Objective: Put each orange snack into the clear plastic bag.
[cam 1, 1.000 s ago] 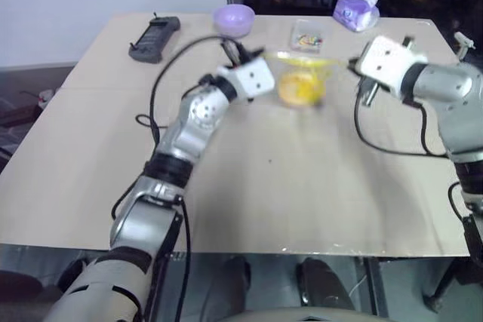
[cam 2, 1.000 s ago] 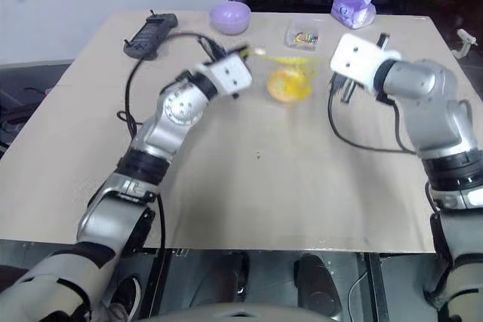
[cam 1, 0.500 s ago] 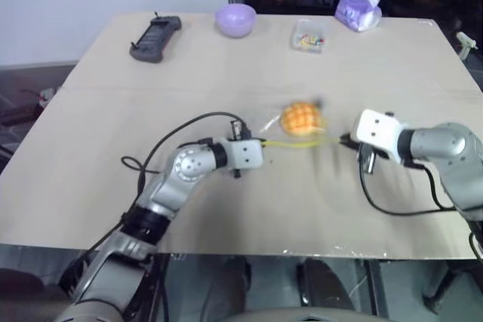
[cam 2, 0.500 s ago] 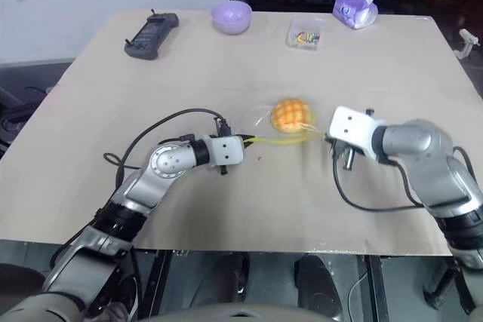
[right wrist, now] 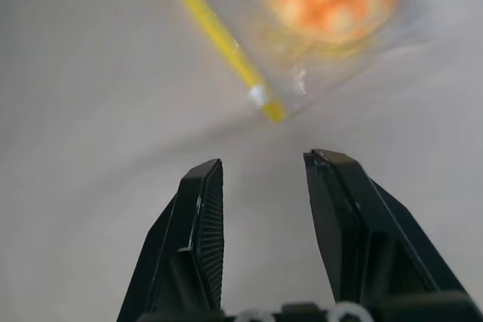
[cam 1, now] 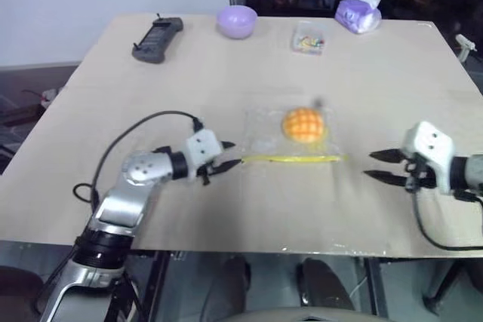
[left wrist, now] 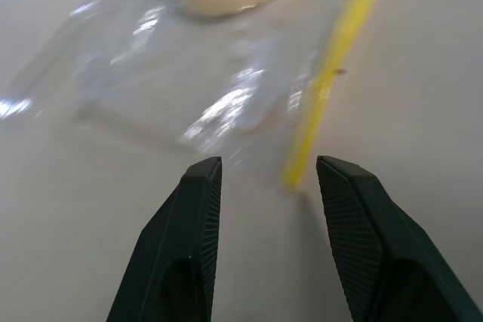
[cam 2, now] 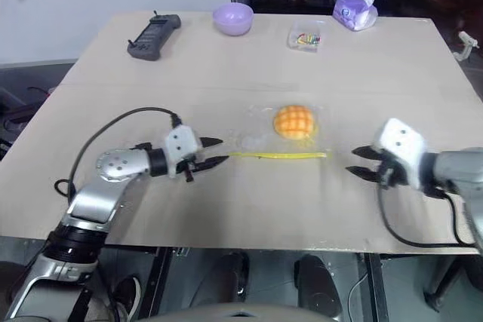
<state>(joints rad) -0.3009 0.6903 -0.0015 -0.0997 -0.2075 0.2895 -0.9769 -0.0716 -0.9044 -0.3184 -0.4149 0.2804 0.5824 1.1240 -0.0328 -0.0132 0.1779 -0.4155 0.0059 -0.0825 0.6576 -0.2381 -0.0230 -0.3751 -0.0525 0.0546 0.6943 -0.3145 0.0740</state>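
Left tool [cam 1: 225,157]: fingers apart, holding nothing, just beside the near-left corner of the bag, aimed along its seal.
Right tool [cam 1: 382,165]: fingers apart, empty, a little off the seal's other end, facing the left tool.
Clear plastic bag [cam 1: 266,135]: lies flat on the bench [cam 1: 136,96] between the two tools, yellow seal strip [cam 1: 290,159] along its near edge.
Orange snack [cam 1: 303,123]: sits inside the bag, towards its far right part.
Reason, as judged: the tools flank the mouth because each likely gripped one end; the snack looks bagged, task about finished.
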